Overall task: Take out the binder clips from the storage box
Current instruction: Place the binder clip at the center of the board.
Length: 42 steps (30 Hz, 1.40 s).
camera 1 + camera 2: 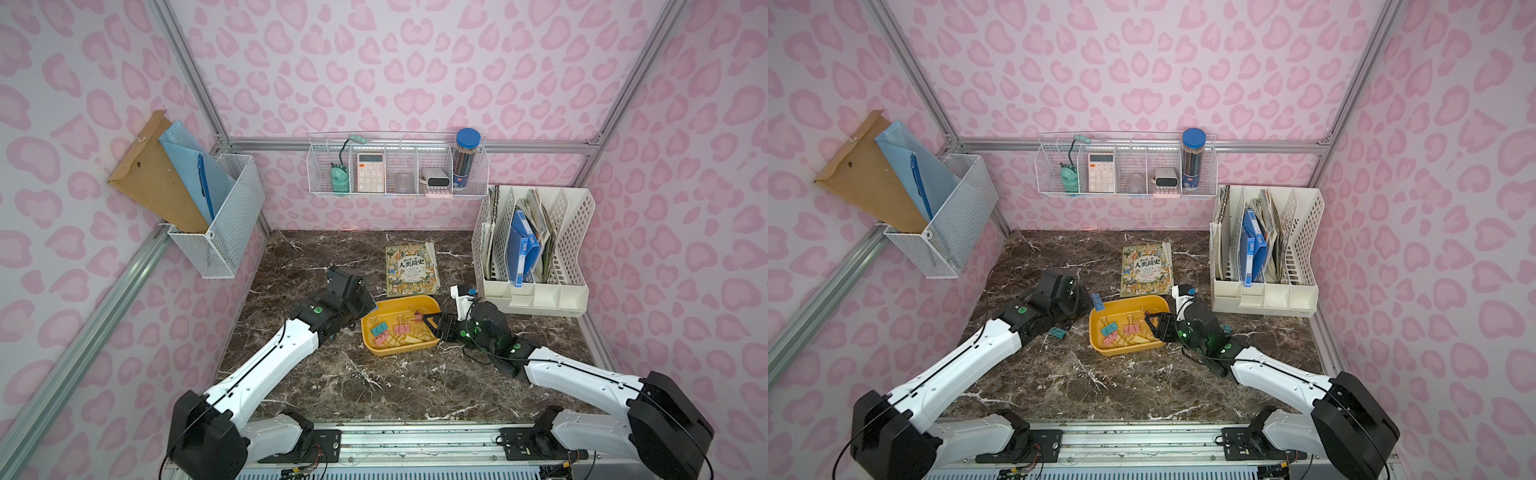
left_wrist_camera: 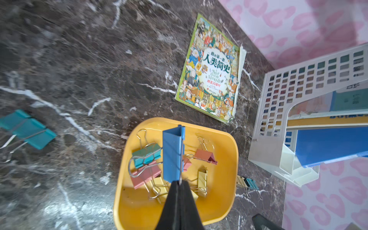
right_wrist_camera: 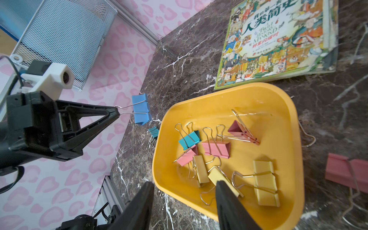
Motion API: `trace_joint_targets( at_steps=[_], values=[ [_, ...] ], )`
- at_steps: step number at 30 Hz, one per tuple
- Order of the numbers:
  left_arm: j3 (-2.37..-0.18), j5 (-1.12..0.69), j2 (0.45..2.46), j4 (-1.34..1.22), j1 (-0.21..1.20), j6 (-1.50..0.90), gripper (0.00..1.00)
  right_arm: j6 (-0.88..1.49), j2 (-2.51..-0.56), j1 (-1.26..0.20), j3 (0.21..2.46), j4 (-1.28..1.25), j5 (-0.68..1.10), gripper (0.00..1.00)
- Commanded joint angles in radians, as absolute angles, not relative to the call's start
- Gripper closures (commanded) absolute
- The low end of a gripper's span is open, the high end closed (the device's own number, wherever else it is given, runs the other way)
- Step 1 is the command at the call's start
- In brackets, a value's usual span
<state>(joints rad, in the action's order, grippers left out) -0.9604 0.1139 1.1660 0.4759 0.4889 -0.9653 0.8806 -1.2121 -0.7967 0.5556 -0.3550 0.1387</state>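
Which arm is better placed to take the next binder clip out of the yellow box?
Right. The right end effector is open above the storage box, close to a yellow clip. The left end effector is busy: shut on a blue clip outside the box.

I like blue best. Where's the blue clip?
In a top view, the blue clip hangs from the left tool by the yellow box's far left corner.
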Motion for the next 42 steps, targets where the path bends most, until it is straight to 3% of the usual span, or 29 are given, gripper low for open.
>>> trace_joint_targets(
  at_steps=[1, 7, 12, 20, 42],
  values=[
    [-0.908, 0.254, 1.072, 0.488, 0.486, -1.037, 1.00, 0.839, -1.211, -0.823, 0.570, -0.407, 0.094, 0.46],
    [-0.853, 0.345, 0.990, 0.566, 0.474, -1.118, 1.00, 0.801, -1.234, -0.890, 0.596, -0.406, 0.018, 0.45],
    [-0.819, 0.313, 1.009, 0.600, 0.437, -1.211, 1.00, 0.824, -1.264, -0.897, 0.606, -0.398, 0.021, 0.45],
    [-0.799, 0.202, 1.128, 0.537, 0.387, -1.268, 1.00, 0.847, -1.264, -0.898, 0.595, -0.386, 0.012, 0.45],
    [-0.813, 0.183, 1.355, 0.476, 0.384, -1.301, 1.00, 0.870, -1.161, -0.842, 0.508, -0.358, -0.005, 0.45]
  ],
)
